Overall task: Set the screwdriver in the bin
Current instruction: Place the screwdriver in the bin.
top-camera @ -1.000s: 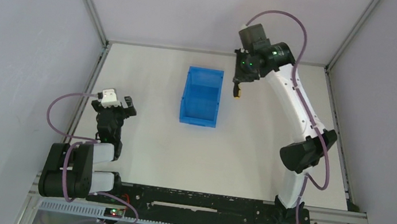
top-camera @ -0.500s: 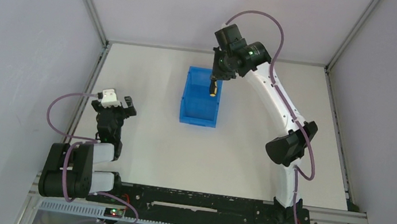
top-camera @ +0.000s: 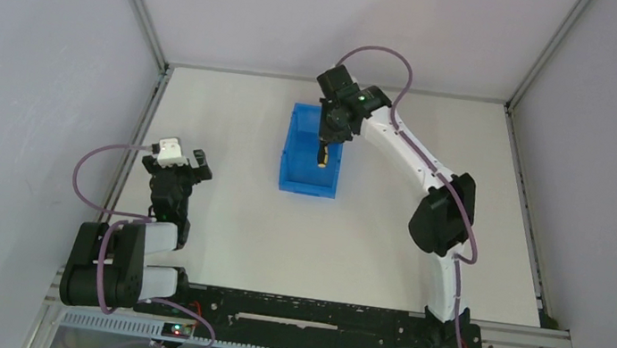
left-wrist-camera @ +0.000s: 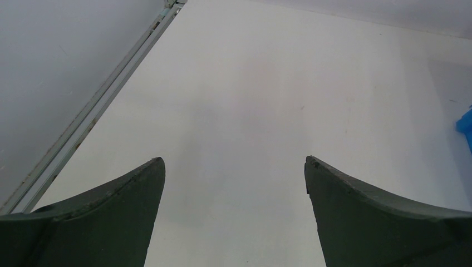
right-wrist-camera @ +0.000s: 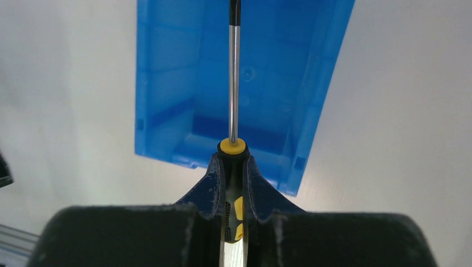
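Observation:
The blue bin [top-camera: 293, 149] stands at the middle back of the table, and in the right wrist view its open inside fills the upper part, bin [right-wrist-camera: 167, 83]. My right gripper [top-camera: 328, 133] hovers above the bin's right half, shut on the screwdriver [top-camera: 323, 153] by its black and yellow handle. In the right wrist view the thin shaft of the screwdriver [right-wrist-camera: 234, 83] points from my right gripper [right-wrist-camera: 232, 158] out over the bin. My left gripper [top-camera: 180, 163] rests at the left of the table, well apart from the bin. It is open with nothing between its fingers, left gripper [left-wrist-camera: 235, 167].
A metal frame rail [left-wrist-camera: 94, 108] runs along the table's left edge near the left gripper. One corner of the bin [left-wrist-camera: 466, 125] shows at the right edge of the left wrist view. Grey walls enclose the table on three sides.
My right arm has swung left and lowered, carrying the screwdriver from beside the bin's right wall to over its inside. The left arm has not moved.

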You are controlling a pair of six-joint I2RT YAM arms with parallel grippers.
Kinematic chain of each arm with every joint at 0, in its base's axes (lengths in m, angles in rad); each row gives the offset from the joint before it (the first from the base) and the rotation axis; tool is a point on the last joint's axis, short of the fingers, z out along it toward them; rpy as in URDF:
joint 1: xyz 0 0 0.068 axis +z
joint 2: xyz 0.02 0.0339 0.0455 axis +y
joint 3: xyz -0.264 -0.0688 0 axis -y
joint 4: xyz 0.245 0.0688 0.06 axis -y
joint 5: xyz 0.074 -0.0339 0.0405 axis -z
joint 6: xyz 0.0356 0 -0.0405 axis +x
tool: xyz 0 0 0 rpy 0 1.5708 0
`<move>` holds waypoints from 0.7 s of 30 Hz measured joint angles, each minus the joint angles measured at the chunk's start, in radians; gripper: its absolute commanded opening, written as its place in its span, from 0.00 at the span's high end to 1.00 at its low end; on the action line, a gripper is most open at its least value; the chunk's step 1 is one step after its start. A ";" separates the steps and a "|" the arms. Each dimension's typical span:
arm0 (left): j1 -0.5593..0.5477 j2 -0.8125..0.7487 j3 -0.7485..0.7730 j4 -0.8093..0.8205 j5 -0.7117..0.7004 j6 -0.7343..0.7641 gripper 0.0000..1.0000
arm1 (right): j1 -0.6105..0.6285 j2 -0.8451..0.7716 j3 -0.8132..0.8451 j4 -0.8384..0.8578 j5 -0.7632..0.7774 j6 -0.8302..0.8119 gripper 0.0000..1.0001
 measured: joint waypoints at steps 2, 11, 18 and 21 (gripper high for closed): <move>0.000 0.000 0.000 0.000 0.000 0.000 0.00 | 0.002 0.016 -0.034 0.038 0.002 0.000 1.00; 0.000 0.000 0.000 0.000 0.000 0.000 0.00 | 0.017 0.120 -0.148 0.177 0.004 0.003 1.00; 0.000 0.000 0.000 0.000 0.000 0.000 0.00 | 0.026 0.193 -0.151 0.240 0.015 0.003 0.87; 0.000 0.000 0.000 0.000 0.000 0.000 0.00 | 0.027 0.212 -0.151 0.260 0.024 0.003 0.71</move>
